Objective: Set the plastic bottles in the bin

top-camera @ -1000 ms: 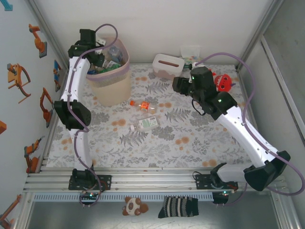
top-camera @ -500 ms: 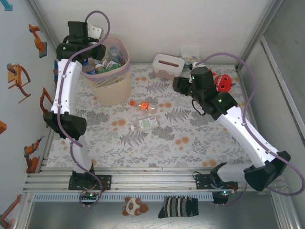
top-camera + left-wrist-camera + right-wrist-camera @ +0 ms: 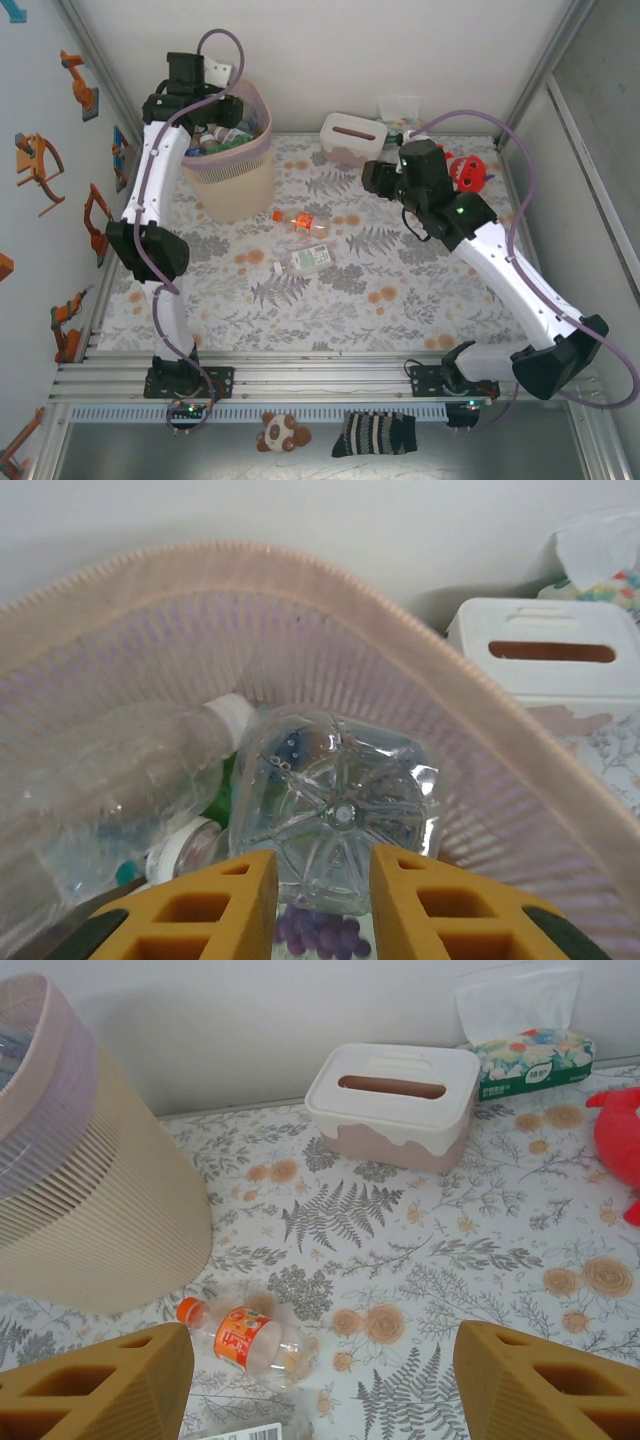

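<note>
Top external view: see two bottles (image 3: pixel 300 220) lying on the table (image 3: pixel 400 290) near the bin (image 3: pixel 230 185) — more piled inside. Left gripper (image 3: pixel 322 865) pinched shut over the bin, right gripper (image 3: pixel 322 1345) spread wide, empty. Likely light, slippery, squashy — grab round the middle.

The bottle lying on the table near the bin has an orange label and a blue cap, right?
Not quite. The bottle lying on the table near the bin has an orange label and an orange cap, not a blue one; the right wrist view shows it.
</note>
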